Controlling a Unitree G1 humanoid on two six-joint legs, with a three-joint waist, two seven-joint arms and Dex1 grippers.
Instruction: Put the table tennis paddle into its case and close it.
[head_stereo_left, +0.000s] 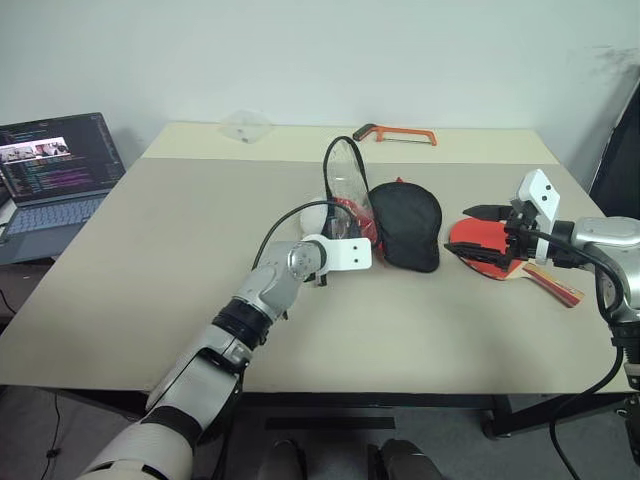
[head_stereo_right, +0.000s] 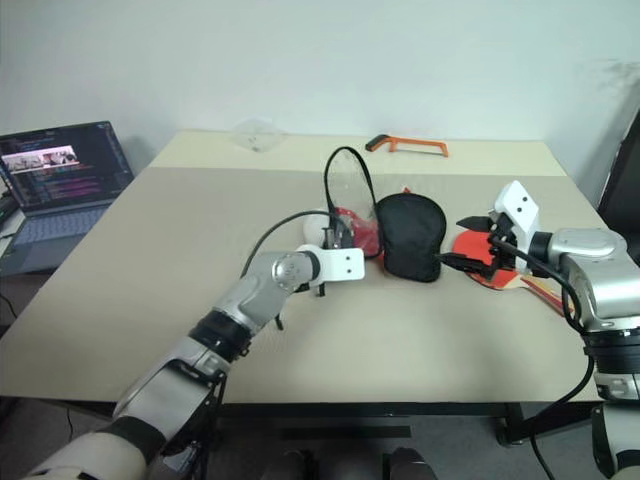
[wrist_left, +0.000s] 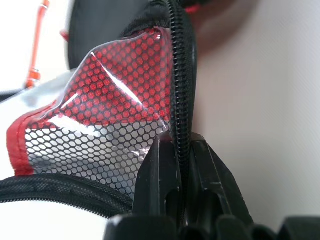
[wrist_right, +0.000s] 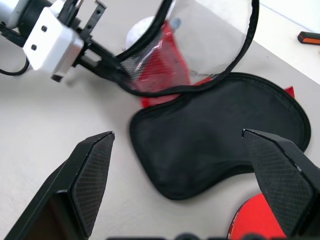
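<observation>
Paddle and case sit apart on the beige table (head_stereo_left: 150, 300), toward its right half. Nearest the robot on the right, the table tennis paddle (head_stereo_left: 478, 243) lies flat with its red face up and its striped handle pointing toward the table's right front edge. The right gripper (head_stereo_left: 483, 230) hovers over the red face with its two black fingers spread wide and nothing between them (in the right wrist view the fingers frame the case's black side, with a bit of red paddle face below). Just left of the paddle lies the case (head_stereo_left: 405, 225), its black side bulging upward beside the paddle without touching it. The case is unzipped: its clear mesh-backed flap stands upright on the left side, the black zip edge forming a tall loop. The left gripper (head_stereo_left: 344, 222) has its fingers pinched shut on that zip edge near the flap's base; the left wrist view shows the zipper track (wrist_left: 182, 85) clamped between the two fingertips, red mesh beside it. Farther back, an orange-handled saw (head_stereo_left: 405, 132) rests near the table's rear edge, and a crumpled clear plastic piece (head_stereo_left: 245, 125) lies to its left. An open laptop (head_stereo_left: 52, 175) stands beyond the table's left edge.
</observation>
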